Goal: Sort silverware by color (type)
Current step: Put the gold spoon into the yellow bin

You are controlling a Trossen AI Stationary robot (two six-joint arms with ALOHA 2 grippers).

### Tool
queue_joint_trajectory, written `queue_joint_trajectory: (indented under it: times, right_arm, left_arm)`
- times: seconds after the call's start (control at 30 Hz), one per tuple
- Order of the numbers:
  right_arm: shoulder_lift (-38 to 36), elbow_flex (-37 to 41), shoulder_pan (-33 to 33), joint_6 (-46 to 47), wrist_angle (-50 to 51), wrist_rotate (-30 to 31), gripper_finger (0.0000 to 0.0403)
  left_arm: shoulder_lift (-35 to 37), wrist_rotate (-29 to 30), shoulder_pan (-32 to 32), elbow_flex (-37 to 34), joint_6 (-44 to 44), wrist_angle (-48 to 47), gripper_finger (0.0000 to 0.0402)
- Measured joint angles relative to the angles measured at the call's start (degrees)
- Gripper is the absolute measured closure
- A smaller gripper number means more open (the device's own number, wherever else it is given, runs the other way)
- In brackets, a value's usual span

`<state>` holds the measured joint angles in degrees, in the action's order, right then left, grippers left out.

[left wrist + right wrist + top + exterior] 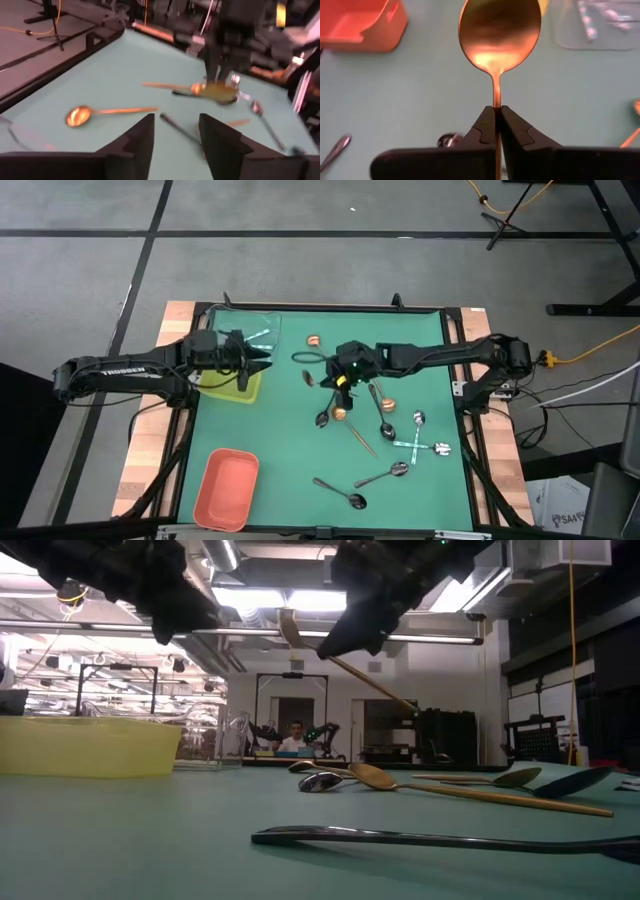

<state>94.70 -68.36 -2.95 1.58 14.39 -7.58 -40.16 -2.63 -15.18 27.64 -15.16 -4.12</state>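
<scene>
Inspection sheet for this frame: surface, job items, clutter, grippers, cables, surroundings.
Surface: green mat on a wood-edged table.
Job's things: copper spoon pinched by its neck, lifted off the mat; another copper spoon lies near the far edge; silver, copper and dark spoons scattered right of centre.
Trays: yellow-green tray, clear tray, salmon-orange tray.
Clutter: nothing seen.
Grippers: right gripper shut on the copper spoon; left gripper open, empty, by the yellow-green tray.
Cables: orange cable on the floor.
Surroundings: a person far behind.
</scene>
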Motion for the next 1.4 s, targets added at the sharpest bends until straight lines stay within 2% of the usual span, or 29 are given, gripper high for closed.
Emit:
queue_joint_trajectory:
  times: [0.1,0.27,0.47,0.7,0.93,1.1,1.4]
  right_arm:
    - [0.0,0.0,1.4,-2.2,1.6,0.1,0.0402]
    - [0.1,0.0,3.1,-8.7,4.5,3.0,0.0402]
    - [0.1,0.0,4.7,-17.0,6.4,7.8,0.0402]
    - [0.1,0.0,7.5,-31.3,6.3,14.1,0.0402]
    - [0.1,0.0,9.1,-43.5,4.6,19.7,0.0402]
    - [0.1,0.0,9.4,-48.0,2.7,20.1,0.0402]
    - [0.1,0.0,9.4,-56.3,-0.6,20.1,0.0402]
  left_arm:
    - [-0.5,0.1,0.0,0.0,-3.2,3.4,0.0236]
    - [-4.1,-1.7,0.0,0.0,-11.3,9.3,0.0234]
    - [-12.1,-5.2,0.0,0.0,-19.9,17.9,0.0242]
    - [-22.5,-8.7,0.9,0.0,-26.4,25.4,0.0246]
    - [-31.3,-9.1,3.4,0.0,-32.7,34.8,0.0246]
    - [-35.9,-10.3,5.2,0.6,-37.0,40.6,0.0246]
    - [-41.5,-13.2,8.0,6.1,-37.4,40.7,0.0246]
